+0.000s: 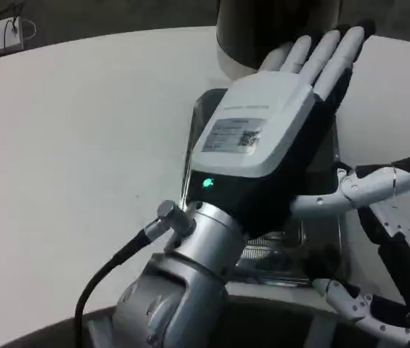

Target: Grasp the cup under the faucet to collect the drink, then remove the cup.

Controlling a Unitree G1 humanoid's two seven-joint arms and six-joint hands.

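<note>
Early days by the look of it: left hand [281, 109] flat over the tray [321, 239], fingers [328, 54] straight and together toward the dispenser [263, 25], holding nothing, no cup visible, right hand [390, 217] open just beside the tray.

White table [81, 130] bearing metal drip tray [277, 250]

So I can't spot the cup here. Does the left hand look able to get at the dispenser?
Probably yes: the left hand already stretches over the drip tray, fingers extended at the dispenser's base.

Test bench, white table [81, 130], metal drip tray [292, 250]
</note>
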